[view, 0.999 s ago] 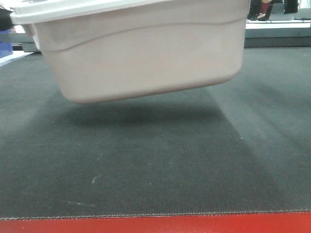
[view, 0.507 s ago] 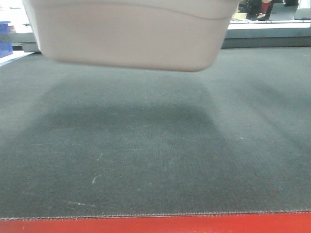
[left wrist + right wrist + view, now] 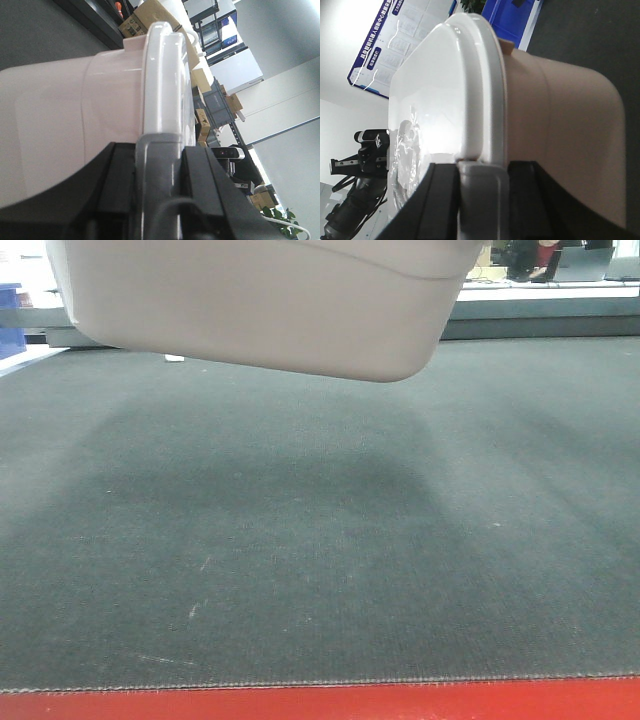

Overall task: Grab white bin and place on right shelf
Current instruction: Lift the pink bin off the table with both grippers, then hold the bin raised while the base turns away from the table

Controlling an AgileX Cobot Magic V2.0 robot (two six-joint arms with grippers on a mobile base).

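The left hand (image 3: 159, 160) is clamped on the rim of the white bin (image 3: 75, 125), whose pinkish wall stretches away beyond its fingers. Between the two hands the bin hangs clear of the dark surface (image 3: 300, 570), dipping toward the right hand (image 3: 482, 180), which is clamped on the opposite rim, the white lid (image 3: 435, 95) just past it.

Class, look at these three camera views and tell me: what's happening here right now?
A two-armed robot is holding the white bin up between its arms. The left hand and the right hand each clamp the rim of the lid. The bin hangs clear of the dark mat, slightly tilted, with its shadow below. The bin is still in the air, so placing is not yet done.
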